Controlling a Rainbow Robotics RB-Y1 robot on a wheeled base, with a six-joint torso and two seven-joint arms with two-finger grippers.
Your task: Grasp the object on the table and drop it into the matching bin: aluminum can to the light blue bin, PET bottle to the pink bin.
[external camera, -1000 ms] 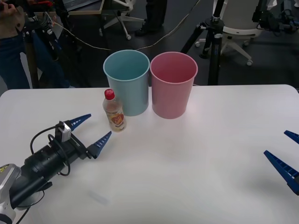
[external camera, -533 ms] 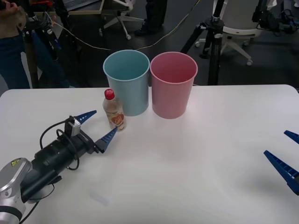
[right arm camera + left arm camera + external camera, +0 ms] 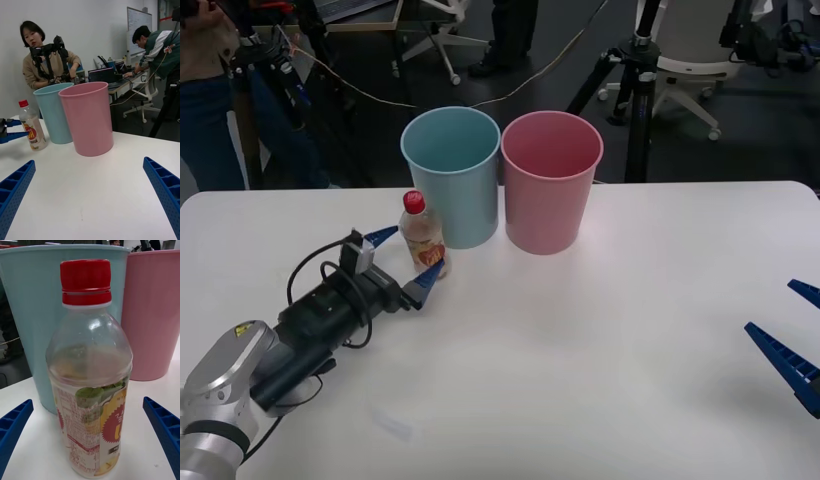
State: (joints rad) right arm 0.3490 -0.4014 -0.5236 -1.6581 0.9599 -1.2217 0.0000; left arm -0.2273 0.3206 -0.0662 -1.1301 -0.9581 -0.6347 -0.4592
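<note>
left gripper (image 3: 407, 256) has moved in on the pet bottle (image 3: 423, 240) — fingers spread, one on each side, nothing clamped yet.
bottle stands upright on the table (image 3: 600, 340), just in front of the light blue bin (image 3: 451, 175) and close to it; fingers sit low at label height, probably for a side pinch. pink bin (image 3: 551, 180) is next over, so the lift likely has to clear the blue rim. right gripper (image 3: 792, 336) waits spread at the table's right edge.
</note>
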